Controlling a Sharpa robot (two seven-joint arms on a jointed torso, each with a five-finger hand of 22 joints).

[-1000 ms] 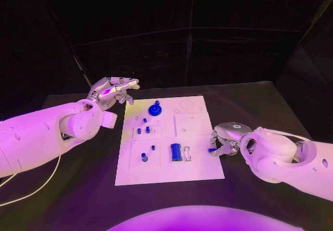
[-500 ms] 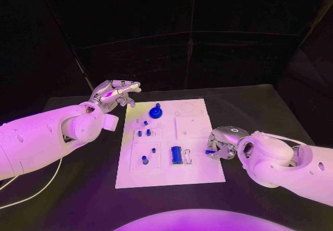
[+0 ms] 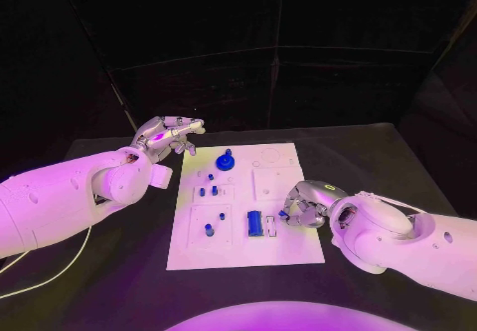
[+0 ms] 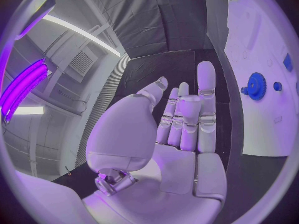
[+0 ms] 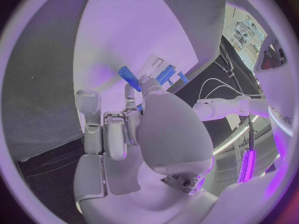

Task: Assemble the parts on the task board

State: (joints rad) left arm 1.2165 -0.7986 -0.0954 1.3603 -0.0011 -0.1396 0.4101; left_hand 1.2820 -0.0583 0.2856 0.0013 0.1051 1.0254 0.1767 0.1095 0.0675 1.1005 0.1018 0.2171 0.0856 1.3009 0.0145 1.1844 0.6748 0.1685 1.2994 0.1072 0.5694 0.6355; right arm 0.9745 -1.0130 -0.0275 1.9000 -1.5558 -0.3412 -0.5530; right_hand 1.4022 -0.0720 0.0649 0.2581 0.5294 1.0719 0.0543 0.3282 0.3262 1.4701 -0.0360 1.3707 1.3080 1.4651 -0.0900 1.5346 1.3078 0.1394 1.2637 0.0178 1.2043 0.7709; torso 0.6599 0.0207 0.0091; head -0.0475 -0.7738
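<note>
the black table (image 3: 378, 148) carries the white rectangular task board (image 3: 283, 252) at its middle, long axis running away from the robot.

the left hand (image 3: 167, 132) hovers off the board's far left corner, above the table, fingers straight and a little apart, holding nothing; in the left wrist view the left hand (image 4: 177, 129) is plainly empty, palm bare.

the right hand (image 3: 303, 205) sits over the board's right edge about halfway along, fingers curled, pinching a small blue peg (image 5: 129, 78). in the right wrist view the peg sticks out past the fingertips, its long axis slanted, free end aimed toward the board surface. which way it points in the head view cannot be made out.

on the board: a blue round gear with a knob (image 3: 225, 162) near the far end, standing up from the plate; a dark blue rectangular block (image 3: 254, 223) just left of the right hand, long axis along the board's length; several small blue pins (image 3: 206, 191) in the left column, standing upright, well apart from the right hand.
</note>
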